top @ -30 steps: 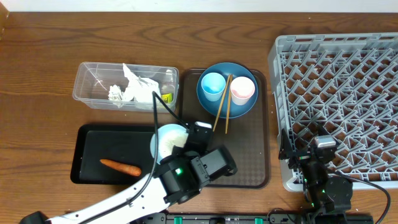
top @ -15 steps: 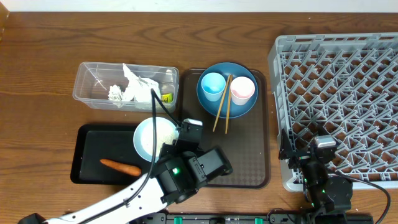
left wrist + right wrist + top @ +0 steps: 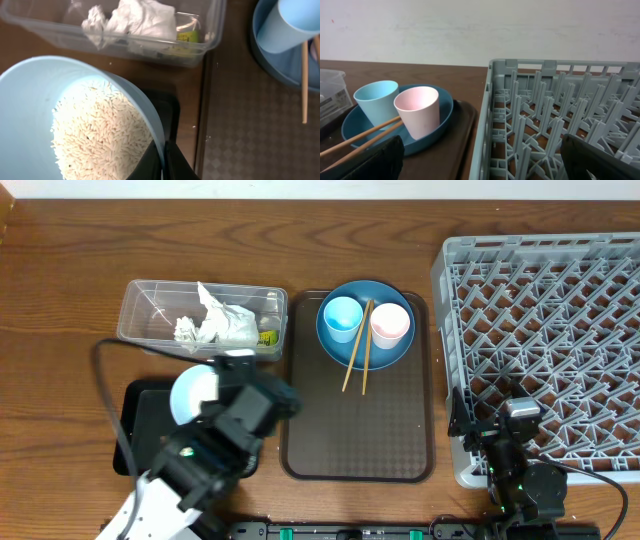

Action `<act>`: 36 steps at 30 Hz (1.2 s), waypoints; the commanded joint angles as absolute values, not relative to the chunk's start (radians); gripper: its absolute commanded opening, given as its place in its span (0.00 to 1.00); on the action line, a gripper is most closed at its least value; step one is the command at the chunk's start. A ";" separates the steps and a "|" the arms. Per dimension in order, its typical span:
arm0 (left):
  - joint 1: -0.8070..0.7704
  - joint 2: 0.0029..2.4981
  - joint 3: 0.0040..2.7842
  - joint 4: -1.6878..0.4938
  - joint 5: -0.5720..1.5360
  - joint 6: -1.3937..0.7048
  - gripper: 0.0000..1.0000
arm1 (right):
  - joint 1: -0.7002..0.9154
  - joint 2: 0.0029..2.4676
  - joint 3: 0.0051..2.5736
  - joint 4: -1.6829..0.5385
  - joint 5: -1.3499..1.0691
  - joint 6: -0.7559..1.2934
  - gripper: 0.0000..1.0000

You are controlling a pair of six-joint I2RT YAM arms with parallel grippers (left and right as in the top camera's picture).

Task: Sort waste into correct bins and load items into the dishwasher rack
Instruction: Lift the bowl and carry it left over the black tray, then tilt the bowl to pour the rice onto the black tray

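Rice point(image 3: 100, 135) fills pale blue bowl point(image 3: 30, 95) pinched by left hand point(image 3: 162, 161); right hand point(image 3: 485, 162) wide.

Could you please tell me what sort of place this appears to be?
Probably a tabletop dish-clearing station, as in a canteen: a grey dishwasher rack, a brown serving tray holding a plate, and a clear tub of napkins.

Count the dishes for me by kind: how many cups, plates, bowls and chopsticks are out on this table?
Cups: 2, the light blue cup and the pink cup
Plates: 1, the dark blue plate
Bowls: 1, the light blue bowl
Chopsticks: 2, the wooden chopsticks
Total: 6
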State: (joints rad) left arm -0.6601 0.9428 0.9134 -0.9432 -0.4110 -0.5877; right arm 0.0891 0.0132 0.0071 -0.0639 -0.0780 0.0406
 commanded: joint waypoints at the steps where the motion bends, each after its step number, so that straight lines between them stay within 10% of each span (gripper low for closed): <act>1: -0.521 0.890 0.941 -0.949 -0.244 -0.475 0.06 | 0.099 0.013 0.006 -0.068 -0.078 0.036 0.99; 21: 0.298 0.958 0.938 -0.942 0.714 -0.047 0.06 | 0.099 0.013 0.006 -0.068 -0.078 0.036 0.99; 36: 0.565 1.111 0.876 -1.010 1.112 0.229 0.06 | 0.099 0.013 0.006 -0.068 -0.078 0.036 0.99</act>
State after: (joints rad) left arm 0.5350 1.0874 0.8818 -0.9993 0.9718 0.1207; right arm 0.0891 0.0132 0.0071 -0.0639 -0.0780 0.0406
